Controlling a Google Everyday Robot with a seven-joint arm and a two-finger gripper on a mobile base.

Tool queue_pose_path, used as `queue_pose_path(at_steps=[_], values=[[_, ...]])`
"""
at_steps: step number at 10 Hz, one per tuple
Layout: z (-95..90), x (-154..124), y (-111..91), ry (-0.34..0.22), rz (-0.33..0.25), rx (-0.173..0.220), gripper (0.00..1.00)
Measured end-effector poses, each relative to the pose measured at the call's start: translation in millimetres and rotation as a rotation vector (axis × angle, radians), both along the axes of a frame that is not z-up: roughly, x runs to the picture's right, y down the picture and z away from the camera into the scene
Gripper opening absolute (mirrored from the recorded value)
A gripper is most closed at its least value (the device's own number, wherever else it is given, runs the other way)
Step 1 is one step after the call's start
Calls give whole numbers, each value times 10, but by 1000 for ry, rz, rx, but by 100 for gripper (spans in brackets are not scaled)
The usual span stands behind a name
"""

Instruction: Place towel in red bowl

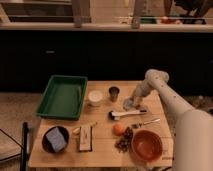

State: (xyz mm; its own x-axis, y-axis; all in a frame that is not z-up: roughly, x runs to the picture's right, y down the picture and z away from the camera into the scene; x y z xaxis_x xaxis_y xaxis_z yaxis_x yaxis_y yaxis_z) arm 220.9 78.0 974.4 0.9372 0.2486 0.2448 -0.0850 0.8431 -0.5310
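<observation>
The red bowl [145, 145] stands empty at the front right of the wooden table [102, 119]. A small pale grey-blue towel [128, 104] lies on the table right of centre. My arm reaches in from the right. My gripper [134, 100] points down at the towel's right edge, on it or just above it; I cannot tell which. The towel is about a bowl's width behind the red bowl.
A green tray [62, 96] sits at the back left, with a white cup [95, 97] and a dark cup [114, 93] beside it. A white-handled brush [125, 115], a spoon [148, 121], an orange [118, 129] and a dark clump [124, 141] lie between towel and bowl. A black bowl [46, 145] holding a blue sponge [56, 138] stands front left.
</observation>
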Motion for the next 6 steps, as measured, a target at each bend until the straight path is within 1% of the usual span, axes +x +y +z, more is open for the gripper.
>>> queue_pose_path(at_steps=[1,3,4,5,6], values=[[-8,0,0,0,-2,-2,2],[-9,8,5,1,-2,-3,0],[-35,9,22,-3,-15,-1,0],[-112,27,29,-10,-24,2,0],[-232,56,-17,-20,-31,9,0]])
